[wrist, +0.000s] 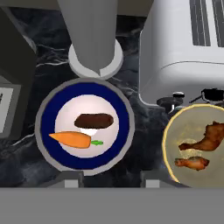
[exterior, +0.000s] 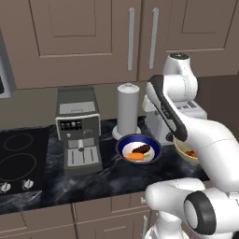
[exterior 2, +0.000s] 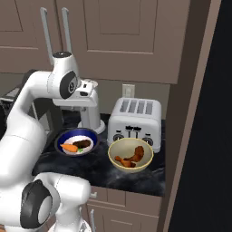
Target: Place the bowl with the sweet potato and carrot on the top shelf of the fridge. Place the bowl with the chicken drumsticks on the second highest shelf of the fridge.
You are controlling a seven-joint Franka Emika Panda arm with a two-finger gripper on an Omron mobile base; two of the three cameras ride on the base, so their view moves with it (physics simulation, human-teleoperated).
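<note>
Blue-rimmed bowl (wrist: 85, 125) with white interior, resting on the dark marbled countertop (exterior: 121, 179), directly in front of the paper-towel roll (exterior: 127, 110) and between the coffee machine (exterior: 78, 129) and the toaster (exterior 2: 135, 118). Inside, an orange carrot (wrist: 71, 139) with a green stub, lying just beside a dark brown sweet potato (wrist: 93, 120). Second bowl, pale yellow (exterior 2: 130, 155), just right of the blue one and in front of the toaster, holding two browned chicken drumsticks (wrist: 202, 140). Both bowls apart from each other, neither lifted.

Gripper (wrist: 110, 183) poised above the counter, looking down on the near rim of the blue bowl; fingertips (wrist: 70, 181) seen as two grey blocks at the lower margin, parted with a gap between them and clasping nothing.

Partly hidden or cut off: yellow bowl largely masked by the forearm in the left base view and clipped at the right edge of the hand view; toaster cropped at the top and right of the hand view; paper-towel roll seen there as base and lower column alone; cooktop (exterior: 18, 158) cut by the left edge of the left base view. Toaster dials and coffee-machine panel too small to read.
</note>
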